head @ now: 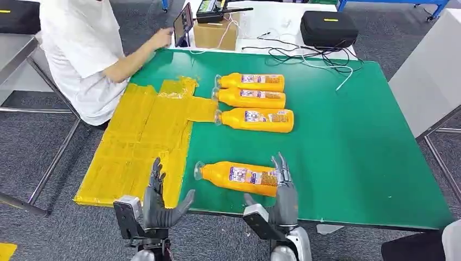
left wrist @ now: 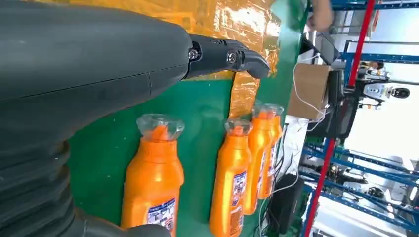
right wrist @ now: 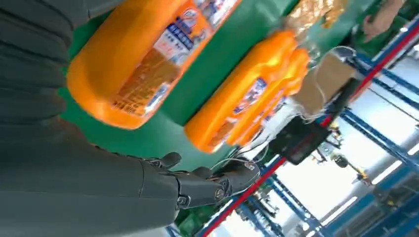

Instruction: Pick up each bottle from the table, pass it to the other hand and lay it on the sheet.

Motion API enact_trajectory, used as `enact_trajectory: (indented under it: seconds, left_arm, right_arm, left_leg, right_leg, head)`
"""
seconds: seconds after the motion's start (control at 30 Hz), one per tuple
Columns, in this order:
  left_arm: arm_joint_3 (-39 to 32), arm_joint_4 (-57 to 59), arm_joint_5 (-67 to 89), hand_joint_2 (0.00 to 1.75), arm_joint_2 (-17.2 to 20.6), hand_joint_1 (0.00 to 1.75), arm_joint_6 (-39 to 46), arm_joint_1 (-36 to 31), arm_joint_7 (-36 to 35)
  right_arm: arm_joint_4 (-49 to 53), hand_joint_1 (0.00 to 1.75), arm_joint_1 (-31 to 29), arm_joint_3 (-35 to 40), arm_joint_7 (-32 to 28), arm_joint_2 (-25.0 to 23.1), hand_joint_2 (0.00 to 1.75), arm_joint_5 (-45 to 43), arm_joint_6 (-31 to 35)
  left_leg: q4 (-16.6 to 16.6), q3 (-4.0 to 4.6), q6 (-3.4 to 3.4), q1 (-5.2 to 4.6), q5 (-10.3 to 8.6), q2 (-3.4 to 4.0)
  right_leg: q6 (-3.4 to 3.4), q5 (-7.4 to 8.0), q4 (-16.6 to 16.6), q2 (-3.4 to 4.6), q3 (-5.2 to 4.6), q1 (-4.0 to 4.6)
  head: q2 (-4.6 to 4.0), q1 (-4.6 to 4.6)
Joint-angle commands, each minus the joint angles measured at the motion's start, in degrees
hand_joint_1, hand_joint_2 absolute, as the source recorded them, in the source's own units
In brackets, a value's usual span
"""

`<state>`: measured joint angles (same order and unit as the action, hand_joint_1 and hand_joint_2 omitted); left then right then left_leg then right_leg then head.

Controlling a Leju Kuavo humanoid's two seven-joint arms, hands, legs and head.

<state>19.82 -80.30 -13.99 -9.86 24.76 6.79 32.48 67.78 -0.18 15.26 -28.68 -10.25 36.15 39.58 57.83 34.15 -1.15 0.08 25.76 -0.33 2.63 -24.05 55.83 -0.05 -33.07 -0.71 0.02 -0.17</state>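
At the far left a person point(head: 81, 49) in a white shirt sits by the green table point(head: 353, 152), one hand on a tablet point(head: 183, 24). Next comes the yellow sheet point(head: 141, 141), spread over the table's left part and reaching its near edge. Over the sheet's near corner hovers the left hand point(head: 160, 198), fingers spread wide and holding nothing; the left wrist view shows its dark fingers point(left wrist: 232, 57) above the sheet's edge. Just right of the sheet lies the near bottle point(head: 239, 178), on its side on the green, cap toward the sheet, apart from the left hand. Farther back lie three bottles point(head: 253, 100) side by side, on their sides, caps at or over the sheet's right edge. The right hand point(head: 282, 187) stands at the near bottle's base end, fingers apart and upright beside it; whether they touch the bottle I cannot tell, but it does not grip it. Beyond the table's far edge sit a cardboard box point(head: 216, 33), loose cables point(head: 304, 54) and a black case point(head: 329, 27).
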Motion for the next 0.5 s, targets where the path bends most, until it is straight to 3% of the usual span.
enact_trajectory:
  seconds: [0.03,0.27,0.5]
  left_arm:
    - [-2.0,0.0,7.3,1.75,-2.2,0.0,1.6,0.6,-0.6]
    - [-2.9,-1.8,8.9,1.75,-2.7,0.0,0.7,1.5,-1.7]
    - [-2.8,-0.8,10.1,1.75,-2.8,0.0,0.9,1.1,-1.1]
  right_arm:
    - [-13.4,0.0,-6.8,-3.2,14.8,5.2,1.75,25.7,0.3]
    - [-13.0,0.0,-9.4,1.8,24.5,9.3,1.75,29.3,-3.6]
    - [-9.6,0.0,-7.8,1.9,20.1,8.4,1.75,24.9,0.4]
  left_leg:
    - [-0.1,-0.12,0.04,0.02,0.02,0.07]
    - [-0.1,-0.23,0.06,0.0,0.06,0.12]
    - [-0.1,-0.26,0.07,0.0,0.07,0.11]
  right_leg:
    - [-0.06,0.0,-0.1,0.05,0.1,0.02]
    - [-0.09,-0.03,0.0,0.1,0.2,0.01]
    - [-0.09,-0.04,0.0,0.07,0.22,0.02]
  head:
    - [-0.02,0.0]
    - [-0.02,-0.02]
    - [-0.02,-0.02]
